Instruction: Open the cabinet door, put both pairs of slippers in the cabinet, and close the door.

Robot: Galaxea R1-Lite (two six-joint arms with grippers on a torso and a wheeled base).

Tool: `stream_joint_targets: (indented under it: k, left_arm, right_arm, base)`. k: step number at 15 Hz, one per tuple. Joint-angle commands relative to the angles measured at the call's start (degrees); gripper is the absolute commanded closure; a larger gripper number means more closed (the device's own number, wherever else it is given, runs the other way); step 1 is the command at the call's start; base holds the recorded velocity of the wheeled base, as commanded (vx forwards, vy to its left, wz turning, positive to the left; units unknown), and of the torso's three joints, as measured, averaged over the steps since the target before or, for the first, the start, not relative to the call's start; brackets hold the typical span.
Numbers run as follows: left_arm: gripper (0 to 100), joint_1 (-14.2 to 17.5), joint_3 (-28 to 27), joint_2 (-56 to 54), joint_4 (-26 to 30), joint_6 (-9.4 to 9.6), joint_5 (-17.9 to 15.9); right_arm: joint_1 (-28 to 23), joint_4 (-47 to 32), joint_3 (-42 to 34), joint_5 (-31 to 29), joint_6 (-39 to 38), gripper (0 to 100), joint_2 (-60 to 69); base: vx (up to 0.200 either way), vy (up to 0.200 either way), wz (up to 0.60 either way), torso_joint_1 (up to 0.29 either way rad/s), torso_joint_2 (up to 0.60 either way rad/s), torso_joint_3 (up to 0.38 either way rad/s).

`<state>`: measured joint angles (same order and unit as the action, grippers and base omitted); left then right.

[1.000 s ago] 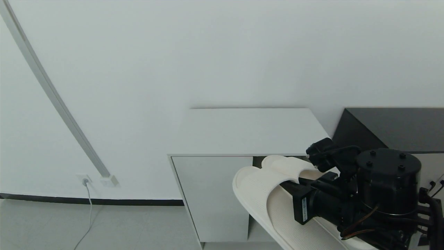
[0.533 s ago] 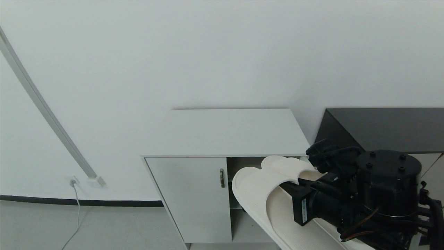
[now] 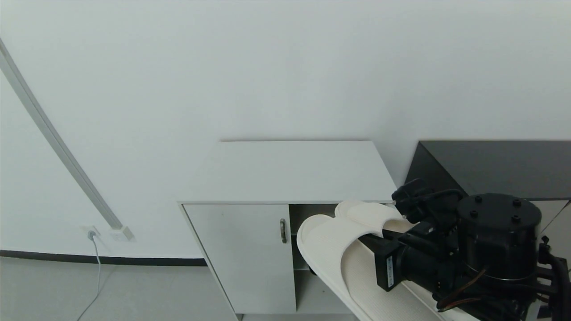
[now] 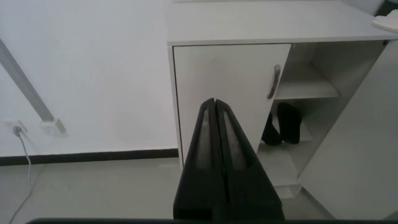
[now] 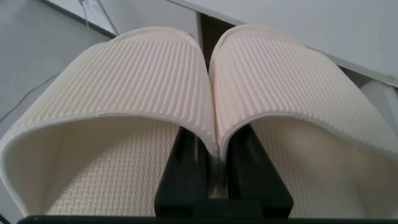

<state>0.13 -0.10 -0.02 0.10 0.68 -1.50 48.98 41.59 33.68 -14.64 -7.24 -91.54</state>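
While the cabinet (image 3: 294, 171) stands with one door open, the cream slippers (image 3: 328, 243) hang outside it.
A dark pair (image 4: 283, 124) already sits inside, under the shelf (image 4: 308, 92). The right hand (image 5: 211, 180) pinches the cream slippers by their straps, just before the opening. The left hand (image 4: 215, 111), pressed together and empty, hangs before the shut door (image 3: 245, 254). Left to do: stow them, close up.

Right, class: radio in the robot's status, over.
Right end effector shut on cream slippers. Left end effector shut, empty. Cabinet open, dark slippers inside. Nothing blocking.
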Motion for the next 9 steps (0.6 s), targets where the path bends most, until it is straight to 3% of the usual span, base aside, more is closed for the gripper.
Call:
stream_joint_targets:
  k: [1, 9]
  left_arm:
    - [100, 0.04, 0.01, 0.02, -0.01, 0.02, -0.08]
    - [100, 0.04, 0.01, 0.02, -0.01, -0.16, 0.01]
  right_arm:
    - [0.06, -0.02, -0.02, -0.04, 0.03, 100, -0.13]
    - [0.41, 0.07, -0.64, 0.05, 0.12, 100, -0.31]
  base:
    - [0.000, 0.000, 0.00, 0.000, 0.00, 0.000]
    - [0.000, 0.000, 0.00, 0.000, 0.00, 0.000]
